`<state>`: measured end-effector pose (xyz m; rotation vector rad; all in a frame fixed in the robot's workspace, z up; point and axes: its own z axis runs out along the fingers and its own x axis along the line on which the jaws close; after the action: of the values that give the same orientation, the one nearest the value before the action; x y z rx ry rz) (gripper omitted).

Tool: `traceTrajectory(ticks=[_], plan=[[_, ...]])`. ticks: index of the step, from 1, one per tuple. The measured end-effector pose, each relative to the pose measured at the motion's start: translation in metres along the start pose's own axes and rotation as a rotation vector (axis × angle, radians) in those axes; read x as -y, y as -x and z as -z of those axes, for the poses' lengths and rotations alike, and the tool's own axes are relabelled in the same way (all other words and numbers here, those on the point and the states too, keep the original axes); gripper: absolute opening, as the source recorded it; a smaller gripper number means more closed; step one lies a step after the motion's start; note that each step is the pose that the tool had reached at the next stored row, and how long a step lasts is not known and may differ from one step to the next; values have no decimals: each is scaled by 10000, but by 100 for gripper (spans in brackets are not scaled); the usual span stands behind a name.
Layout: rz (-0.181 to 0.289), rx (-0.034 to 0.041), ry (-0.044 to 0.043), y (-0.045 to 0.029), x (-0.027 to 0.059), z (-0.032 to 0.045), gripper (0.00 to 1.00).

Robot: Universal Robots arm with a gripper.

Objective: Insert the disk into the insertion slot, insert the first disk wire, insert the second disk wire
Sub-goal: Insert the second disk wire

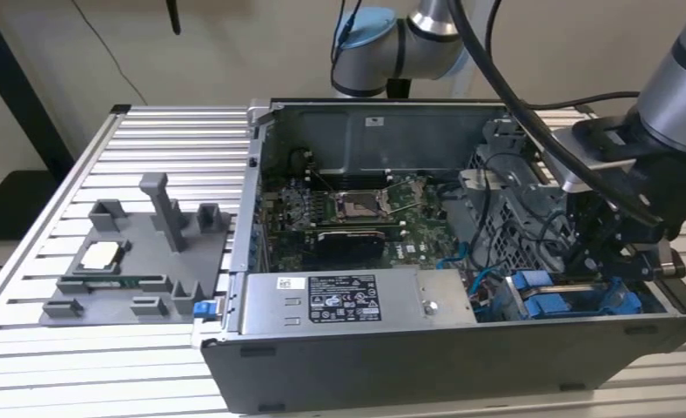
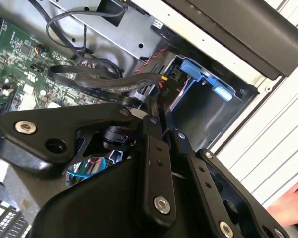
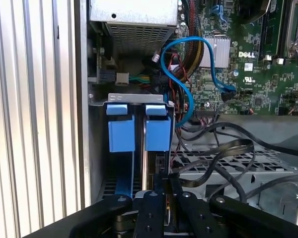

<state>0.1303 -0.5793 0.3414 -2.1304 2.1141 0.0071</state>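
Your gripper (image 1: 608,266) hung low inside the open computer case (image 1: 319,366), at the corner on the exterior view's right where the drive bay sits. The case lay on its side on the slatted metal worktop (image 1: 145,139), with the motherboard (image 1: 355,213) exposed in the middle and the grey power supply box (image 1: 343,300) along the near wall.

The disk (image 1: 575,300) was already down in the insertion slot; in the exterior view you saw its bright blue carrier just beneath the gripper. In the first wrist view, two blue end tabs (image 3: 136,131) stood side by side in the bay, beside the case wall. I could not make out which carrier held the drive itself.

The jaws were pressed close together, the two black fingers (image 3: 159,208) nearly touching in the first wrist view. They seemed to be pinching something thin and dark, possibly a cable connector, but the view was too cramped to be sure.

A blue data cable (image 3: 181,74) looped from the motherboard towards the bay, and flat black cables (image 3: 223,153) curled over the perforated cage beside it.

On the exterior view's left, a grey fixture tray (image 1: 134,261) rested on the worktop, right beside the case. In the second wrist view, part of a person's hand (image 2: 293,203) showed at the edge, outside the case.
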Motion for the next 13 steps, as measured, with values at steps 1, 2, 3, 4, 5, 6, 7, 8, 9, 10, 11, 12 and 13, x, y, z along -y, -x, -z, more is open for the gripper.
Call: traceTrajectory(ticks=[1,2,3,4,5,6,7,8,9,10,11,12,13], plan=[[-1,8,0,0,2,-2,16],[-2,10,0,0,3,-5,16],[-2,11,0,-1,3,-9,16],[-2,11,-1,-1,4,-13,16],[-1,12,0,-2,5,-19,16],[-2,10,0,-3,4,-24,16],[-2,6,0,-4,4,-31,16],[-1,1,0,-5,3,-39,16],[0,-2,0,-6,2,-49,16],[0,-4,0,-7,1,-61,16],[-1,6,0,-8,-1,-76,16],[-2,32,-1,-8,-1,-92,18],[-1,26,-1,-9,-1,-91,18]])
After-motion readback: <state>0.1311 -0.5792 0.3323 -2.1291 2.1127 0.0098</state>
